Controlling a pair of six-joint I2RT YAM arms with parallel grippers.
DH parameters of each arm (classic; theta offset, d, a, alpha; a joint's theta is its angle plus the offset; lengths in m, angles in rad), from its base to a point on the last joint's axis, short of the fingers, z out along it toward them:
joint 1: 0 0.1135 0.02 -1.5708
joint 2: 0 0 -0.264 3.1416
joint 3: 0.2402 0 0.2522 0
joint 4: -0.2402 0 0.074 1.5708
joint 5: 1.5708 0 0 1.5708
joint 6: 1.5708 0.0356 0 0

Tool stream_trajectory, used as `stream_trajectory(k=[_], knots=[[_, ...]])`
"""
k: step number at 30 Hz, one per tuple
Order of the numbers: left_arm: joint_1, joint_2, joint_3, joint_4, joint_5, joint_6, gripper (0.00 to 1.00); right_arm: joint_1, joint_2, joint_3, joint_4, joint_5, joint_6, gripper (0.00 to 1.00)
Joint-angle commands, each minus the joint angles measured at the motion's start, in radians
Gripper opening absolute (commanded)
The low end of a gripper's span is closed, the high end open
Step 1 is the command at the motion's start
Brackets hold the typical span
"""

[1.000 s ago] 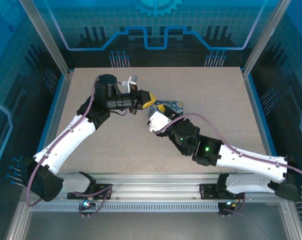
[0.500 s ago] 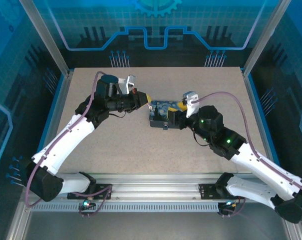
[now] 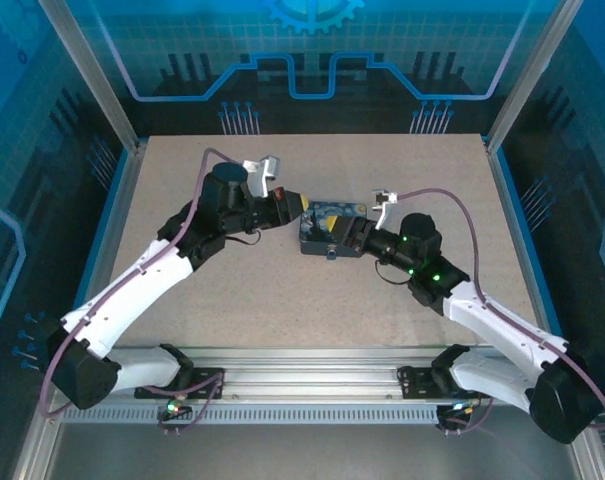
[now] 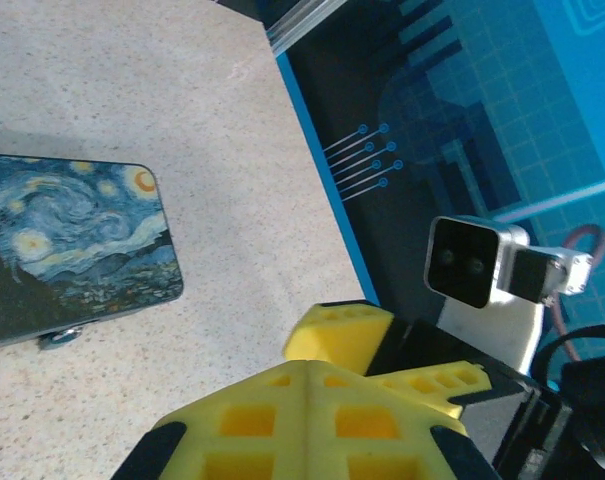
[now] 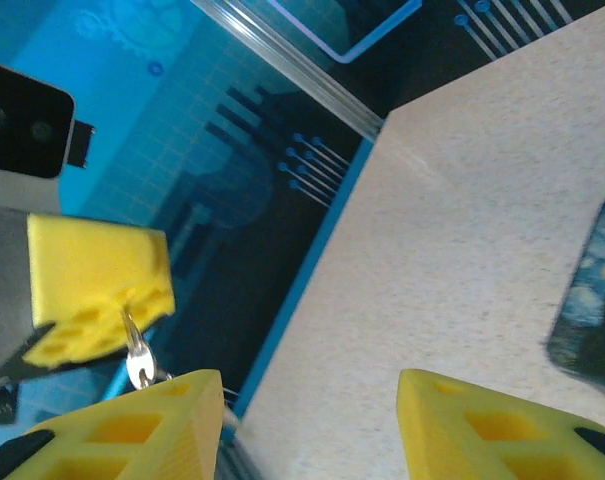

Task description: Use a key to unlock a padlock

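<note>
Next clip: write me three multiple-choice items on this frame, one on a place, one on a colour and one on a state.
1. Where is the painted tin?
A) flat on the table, near its middle
B) lifted in a gripper
C) at the table's near edge

2. What colour are the left gripper pads?
A) red
B) yellow
C) white

3. How does the right gripper stand?
A) shut on the tin
B) shut on the key
C) open, empty

Answers:
1 A, the tin lies mid-table.
2 B, the foam is yellow.
3 C, a bare gap shows between its fingers, and the key hangs from the left gripper.
</note>
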Motion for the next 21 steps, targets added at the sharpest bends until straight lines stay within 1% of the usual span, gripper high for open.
stream_trajectory(k=[1, 5, 8, 10, 12, 15, 17, 21], knots=[[-0.025, -0.042, -0.041, 0.106, -0.044, -0.037, 0.0, -0.008, 0.011, -0.039, 0.251, -0.033, 0.154, 0.5], [-0.052, -0.06, -0.059, 0.137, -0.071, -0.05, 0.0, 0.004, 0.004, -0.049, 0.298, -0.014, 0.184, 0.52], [-0.067, -0.07, -0.078, 0.17, -0.089, -0.062, 0.0, 0.026, 0.005, -0.044, 0.302, 0.0, 0.186, 0.57], [-0.074, -0.078, -0.095, 0.203, -0.095, -0.079, 0.0, 0.038, 0.009, -0.045, 0.303, 0.015, 0.184, 0.57], [-0.081, -0.078, -0.101, 0.215, -0.105, -0.087, 0.0, 0.046, 0.024, -0.052, 0.344, 0.02, 0.195, 0.55], [-0.089, -0.078, -0.107, 0.223, -0.12, -0.09, 0.0, 0.054, 0.06, -0.045, 0.409, -0.006, 0.212, 0.46], [-0.091, -0.082, -0.11, 0.227, -0.127, -0.09, 0.0, 0.063, 0.072, -0.031, 0.418, -0.026, 0.207, 0.42], [-0.092, -0.092, -0.123, 0.24, -0.14, -0.092, 0.0, 0.078, 0.079, -0.014, 0.411, -0.037, 0.198, 0.41]])
